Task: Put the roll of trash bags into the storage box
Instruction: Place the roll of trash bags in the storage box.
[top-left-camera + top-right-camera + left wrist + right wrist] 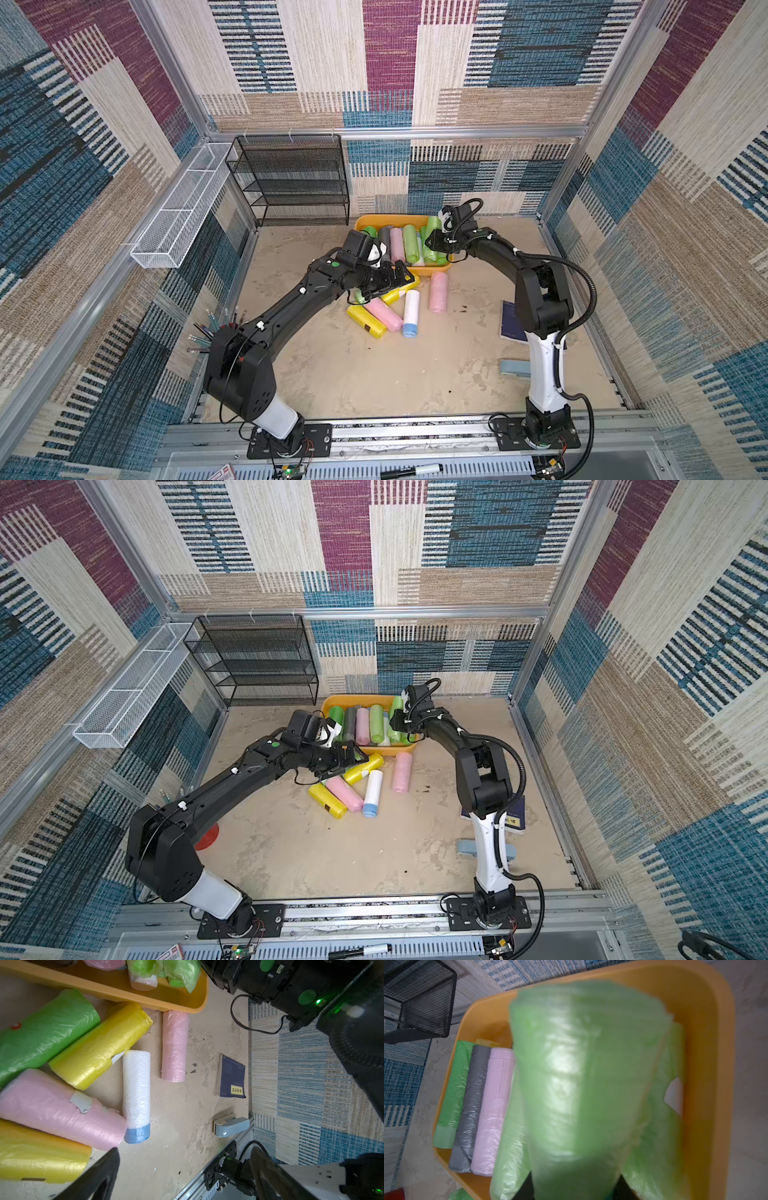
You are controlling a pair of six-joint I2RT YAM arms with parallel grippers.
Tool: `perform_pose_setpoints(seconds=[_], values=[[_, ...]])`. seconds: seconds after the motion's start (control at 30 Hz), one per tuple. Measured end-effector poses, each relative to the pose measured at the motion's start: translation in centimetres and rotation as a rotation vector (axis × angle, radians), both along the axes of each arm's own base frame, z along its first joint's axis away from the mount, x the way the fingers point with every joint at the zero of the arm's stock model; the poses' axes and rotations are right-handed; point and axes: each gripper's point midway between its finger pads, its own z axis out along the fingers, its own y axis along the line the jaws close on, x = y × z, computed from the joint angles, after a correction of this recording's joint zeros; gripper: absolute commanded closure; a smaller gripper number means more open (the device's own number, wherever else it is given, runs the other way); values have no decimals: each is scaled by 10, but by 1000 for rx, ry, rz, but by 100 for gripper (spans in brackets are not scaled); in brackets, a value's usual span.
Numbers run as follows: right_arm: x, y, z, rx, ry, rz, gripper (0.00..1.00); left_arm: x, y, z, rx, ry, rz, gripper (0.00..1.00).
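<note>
Filling the right wrist view, the pale green roll (581, 1084) has one end between the jaws. The right gripper (434, 244) is opening, over the storage box (716, 1053), to let it go. Several rolls lie inside already (green, grey and pink among them). The left gripper (182, 1169), jaws wide apart and empty, hovers above six loose rolls (136, 1093) on the table (176, 1147) — I judge the work roughly half done.

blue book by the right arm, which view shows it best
Left wrist view: the blue book lies whole, nothing blocking it. In both top views the right arm hides part of it. The right wrist view misses it.
</note>
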Motion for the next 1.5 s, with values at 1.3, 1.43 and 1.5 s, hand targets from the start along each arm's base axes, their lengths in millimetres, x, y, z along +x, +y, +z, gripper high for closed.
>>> perform_pose_setpoints(seconds=[1.3, 1.43, 1.5], values=[[-123, -20, 138, 188, -224, 32, 1, -37, 31, 48, -22, -140, 34, 2], [-152, -29, 134, 210, -221, 17, 1, -41, 42, 59, -12, -189, 64, 2], [-166, -34, 125, 219, -205, 4, 1, -42, 48, 59, 5, -200, 85, 2]])
